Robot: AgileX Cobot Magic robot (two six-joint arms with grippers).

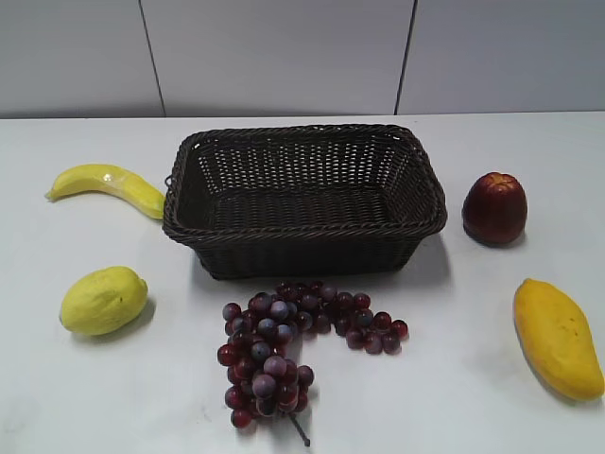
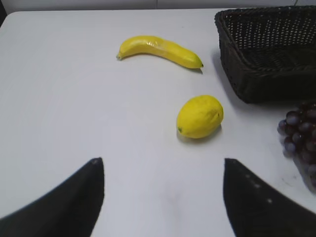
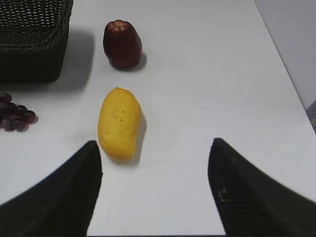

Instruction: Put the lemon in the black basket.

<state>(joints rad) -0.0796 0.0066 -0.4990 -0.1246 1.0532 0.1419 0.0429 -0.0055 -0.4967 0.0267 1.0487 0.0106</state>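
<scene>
The lemon [image 1: 103, 300] lies on the white table at the front left, apart from the black basket [image 1: 302, 225], which stands empty in the middle. In the left wrist view the lemon [image 2: 199, 116] lies ahead and slightly right of my left gripper [image 2: 163, 165], which is open and empty; the basket's corner [image 2: 256, 79] shows at the upper right. My right gripper [image 3: 154, 148] is open and empty near the table's front right. Neither gripper shows in the exterior view.
A banana [image 1: 106, 185] lies left of the basket. A bunch of dark red grapes [image 1: 284, 345] lies in front of it. A dark red apple [image 1: 493, 208] and a mango [image 1: 558, 336] lie on the right; the mango [image 3: 119, 123] is just ahead-left of my right gripper.
</scene>
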